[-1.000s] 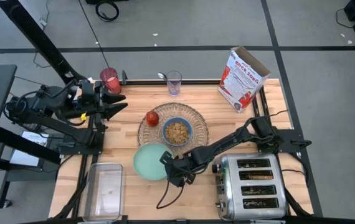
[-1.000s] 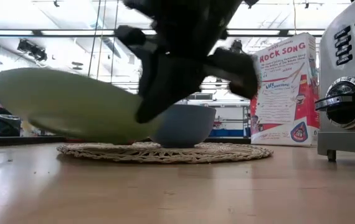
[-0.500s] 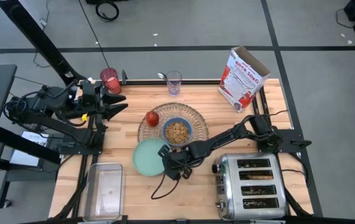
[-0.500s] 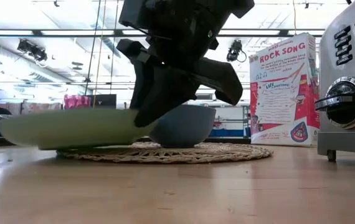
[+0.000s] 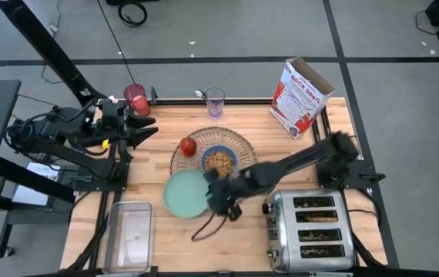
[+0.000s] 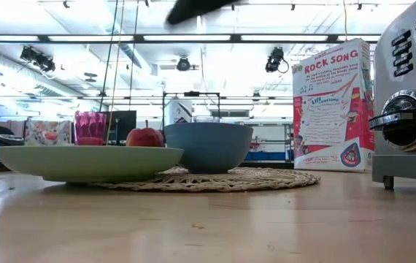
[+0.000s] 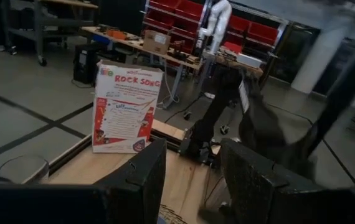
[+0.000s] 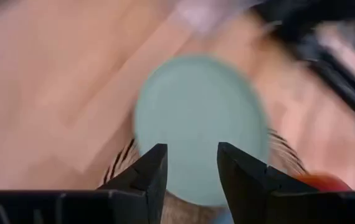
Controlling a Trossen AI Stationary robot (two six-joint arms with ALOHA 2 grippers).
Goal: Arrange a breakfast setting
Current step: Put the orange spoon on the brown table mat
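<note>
1. Plate (image 5: 186, 195): mint-green, round, smooth and shallow-rimmed; it rests flat on the wooden table (image 5: 320, 131), its far edge overlapping the rim of the placemat (image 5: 244, 148).
2. Right gripper (image 5: 218, 187): just beside the plate's right edge and above it. The right wrist view looks down on the disc between two parted, empty fingers (image 8: 149, 174); a round plate has no long axis, so any point on the rim would serve a re-grip.
3. Left gripper (image 5: 149, 130): waits near the table's left edge, well apart from the plate, jaws apart and empty; the right arm is plainly the nearer.
4. Placemat: round, coarse woven straw; it carries the blue bowl (image 5: 219, 161), which holds cereal, and the glossy red apple (image 5: 188, 145).
5. Red-filled glass (image 5: 135, 98): stands at the table's far left corner.
</note>
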